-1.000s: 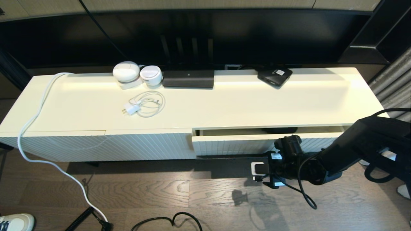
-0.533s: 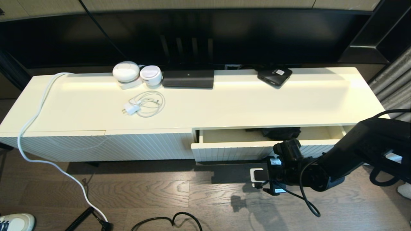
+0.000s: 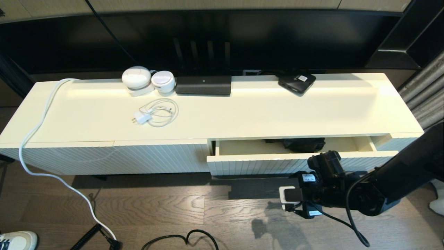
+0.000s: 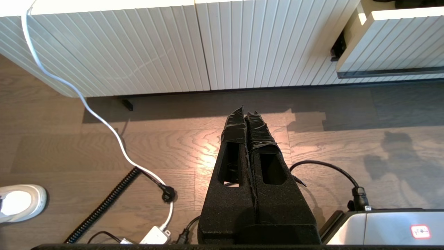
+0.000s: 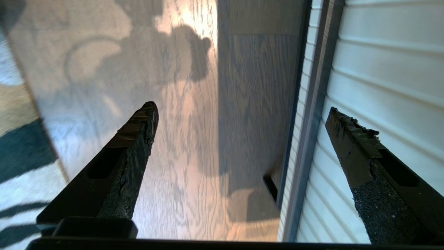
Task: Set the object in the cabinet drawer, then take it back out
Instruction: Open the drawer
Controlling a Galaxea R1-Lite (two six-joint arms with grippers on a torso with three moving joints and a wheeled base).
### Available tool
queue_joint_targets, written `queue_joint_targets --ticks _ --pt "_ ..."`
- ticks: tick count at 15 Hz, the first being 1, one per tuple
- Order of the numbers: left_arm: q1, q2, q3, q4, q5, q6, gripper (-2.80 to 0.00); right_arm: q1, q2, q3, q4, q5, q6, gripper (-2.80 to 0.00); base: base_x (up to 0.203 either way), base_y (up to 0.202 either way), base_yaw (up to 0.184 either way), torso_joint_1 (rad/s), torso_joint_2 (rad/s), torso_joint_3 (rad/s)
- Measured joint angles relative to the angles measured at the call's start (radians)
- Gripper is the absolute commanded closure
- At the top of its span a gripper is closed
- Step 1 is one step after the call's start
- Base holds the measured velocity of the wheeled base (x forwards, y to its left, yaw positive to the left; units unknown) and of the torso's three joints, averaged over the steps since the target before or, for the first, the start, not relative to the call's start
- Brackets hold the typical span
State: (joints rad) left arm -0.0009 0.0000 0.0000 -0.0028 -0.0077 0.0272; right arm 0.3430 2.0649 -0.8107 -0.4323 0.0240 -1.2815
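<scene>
The cabinet drawer [image 3: 256,162] stands partly pulled out at the cabinet's right half, showing its cream inside. The black umbrella [image 3: 304,144] lies in it toward the back, partly under the cabinet top. My right arm [image 3: 378,189] reaches in low before the drawer front. In the right wrist view my right gripper [image 5: 242,114] is open; the drawer front's dark lower edge [image 5: 312,114] runs between its spread fingers, which grip nothing. My left gripper [image 4: 245,113] is shut and empty, parked over the floor before the left fluted panel [image 4: 156,48].
On the cabinet top sit two white round devices [image 3: 136,78], a white charger with coiled cable [image 3: 156,113], a long black device [image 3: 203,85] and a flat black box [image 3: 297,82]. A white cable [image 3: 34,139] hangs down to the floor near a shoe [image 3: 17,240].
The drawer went from almost shut to partly open, uncovering the umbrella. My right arm then rose a little, still close before the drawer front.
</scene>
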Motion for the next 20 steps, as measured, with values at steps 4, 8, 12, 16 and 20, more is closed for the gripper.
queue_joint_targets --ticks 4,8,12,16,20 --pt "0.000 0.000 0.000 0.000 -0.001 0.000 0.00 0.000 -0.275 0.111 0.152 -0.001 0.000 -2.80 0.000 0.000 0.000 0.000 0.00 0.000" --pt "0.000 0.000 0.000 0.000 0.000 0.000 0.00 -0.004 -0.618 0.169 0.415 -0.009 -0.001 -2.80 0.000 0.000 0.000 0.000 0.00 0.000" --pt "0.000 0.000 0.000 0.000 0.000 0.000 0.00 -0.015 -0.823 0.073 0.744 -0.104 0.001 -2.80 0.000 0.000 0.000 0.000 0.00 0.000" --pt "0.000 0.000 0.000 0.000 0.000 0.000 0.00 -0.014 -0.892 0.006 0.867 -0.112 0.007 0.00 0.000 0.000 0.000 0.000 0.00 0.000" --pt "0.000 0.000 0.000 0.000 0.000 0.000 0.00 -0.003 -0.877 -0.001 0.811 -0.109 0.050 0.00 0.000 0.000 0.000 0.000 0.00 0.000"
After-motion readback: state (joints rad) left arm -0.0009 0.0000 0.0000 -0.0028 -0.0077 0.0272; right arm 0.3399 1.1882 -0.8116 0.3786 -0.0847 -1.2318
